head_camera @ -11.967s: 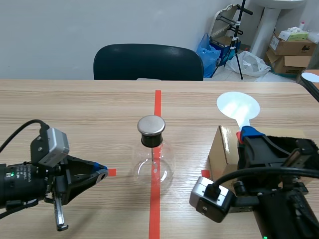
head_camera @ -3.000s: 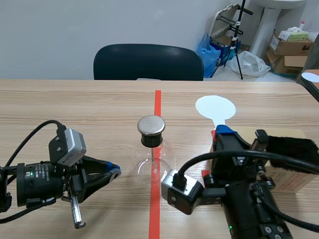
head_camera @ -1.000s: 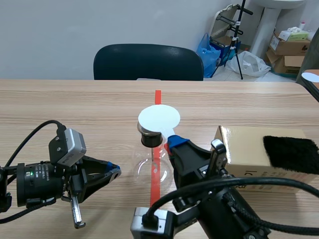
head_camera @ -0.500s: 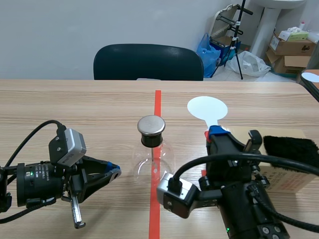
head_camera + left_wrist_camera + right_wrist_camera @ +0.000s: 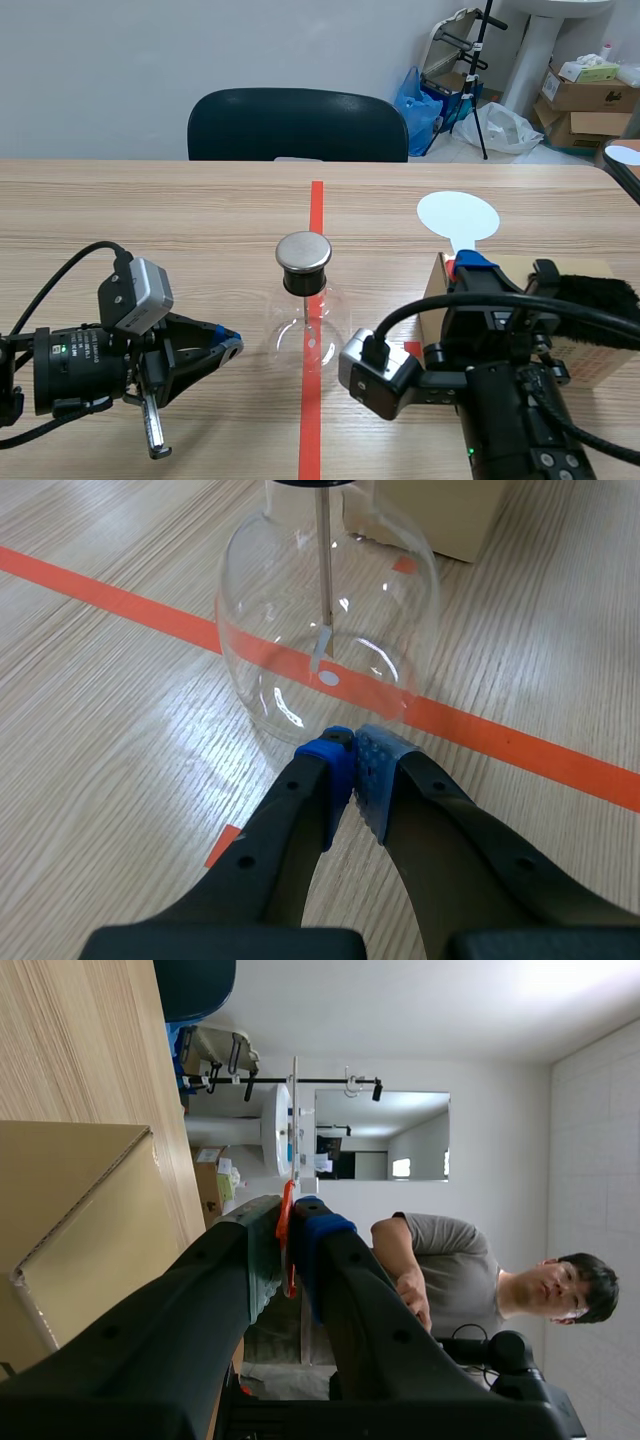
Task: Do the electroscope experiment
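Electroscope: stands mid-table on the red tape line, with its metal cap on top. The leaf stands out at an angle from its rod.

Your right gripper is clamped on the orange handle of the white disc. It holds the disc flat above the cardboard box, well apart from the cap. Your left gripper is closed on nothing, pads meeting, tips just short of the glass bulb.

Progress, as a judgement: you have the disc in hand (whether it is charged cannot be told). Bringing it over the cap and reading the leaf is not yet done.

Room: there is open table between disc and cap. The box and the black fur crowd your right arm. The bulb sits close ahead of your left tips, so allow little forward travel there.
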`<action>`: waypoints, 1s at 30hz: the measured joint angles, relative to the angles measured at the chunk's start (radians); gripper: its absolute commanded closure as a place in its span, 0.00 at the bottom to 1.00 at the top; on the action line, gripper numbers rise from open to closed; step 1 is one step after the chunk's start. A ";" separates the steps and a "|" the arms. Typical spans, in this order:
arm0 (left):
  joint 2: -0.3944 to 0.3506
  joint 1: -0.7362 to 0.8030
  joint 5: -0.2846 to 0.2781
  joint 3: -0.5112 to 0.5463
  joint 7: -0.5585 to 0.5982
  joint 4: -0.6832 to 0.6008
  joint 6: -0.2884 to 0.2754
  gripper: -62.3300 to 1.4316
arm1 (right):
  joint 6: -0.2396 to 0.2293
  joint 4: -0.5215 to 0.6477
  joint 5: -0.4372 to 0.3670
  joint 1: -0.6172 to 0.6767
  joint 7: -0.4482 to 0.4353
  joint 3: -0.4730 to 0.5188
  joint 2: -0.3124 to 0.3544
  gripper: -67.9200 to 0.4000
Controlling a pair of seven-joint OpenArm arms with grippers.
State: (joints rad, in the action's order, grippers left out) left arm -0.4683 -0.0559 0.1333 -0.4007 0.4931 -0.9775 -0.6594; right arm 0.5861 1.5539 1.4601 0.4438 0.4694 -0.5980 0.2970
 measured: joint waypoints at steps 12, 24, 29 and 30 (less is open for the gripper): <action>0.000 0.000 0.000 0.000 -0.011 0.000 0.000 0.93 | 0.000 0.000 0.000 0.000 0.000 0.000 0.000 0.98; 0.000 0.000 -0.002 0.000 -0.011 0.000 0.000 0.93 | 0.000 0.000 0.000 0.000 -0.001 0.000 0.000 0.98; 0.000 0.000 -0.002 0.000 -0.010 0.000 0.000 0.93 | 0.000 0.000 0.000 0.000 -0.001 0.000 0.000 0.98; 0.000 0.000 -0.002 0.000 -0.008 0.000 0.000 0.93 | 0.000 0.000 0.000 0.000 -0.001 0.000 0.000 0.98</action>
State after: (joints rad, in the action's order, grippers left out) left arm -0.4683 -0.0559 0.1310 -0.4007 0.4847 -0.9775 -0.6594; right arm 0.5865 1.5539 1.4601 0.4438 0.4686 -0.5980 0.2970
